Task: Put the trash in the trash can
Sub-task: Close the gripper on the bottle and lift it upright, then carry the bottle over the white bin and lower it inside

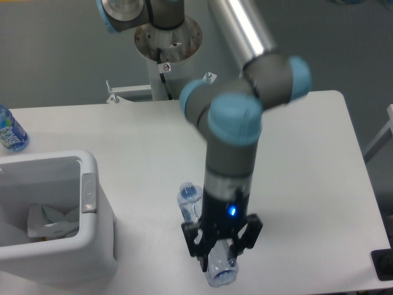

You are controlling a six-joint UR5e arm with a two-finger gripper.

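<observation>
The crushed bottle (pixel 206 236) is clear, crinkled plastic with a bluish tint at both ends, long and flattened. One end shows near the middle of the counter (pixel 307 153) beside the arm (pixel 230 160), the other pokes out below the black fingers toward the near edge. Its long axis runs from up-left to down-right, roughly away from the bin and toward the front of the counter. It hangs well above the surface.

The gripper (pixel 221 255) points down at a slant with its dark fingers clamped on either side of the bottle's lower half, a small blue light glowing on the wrist above.

The trash can (pixel 92 203) stands at the left, a smooth white plastic box with rounded corners and a grey oblong latch on the side facing the arm. Inside it lies the crumpled wrapper (pixel 52 221), white and partly see-through, all folds and creases.

A water bottle (pixel 9 130) with a blue label stands at the far left edge, well apart from the rest. The counter is plain matte white.
</observation>
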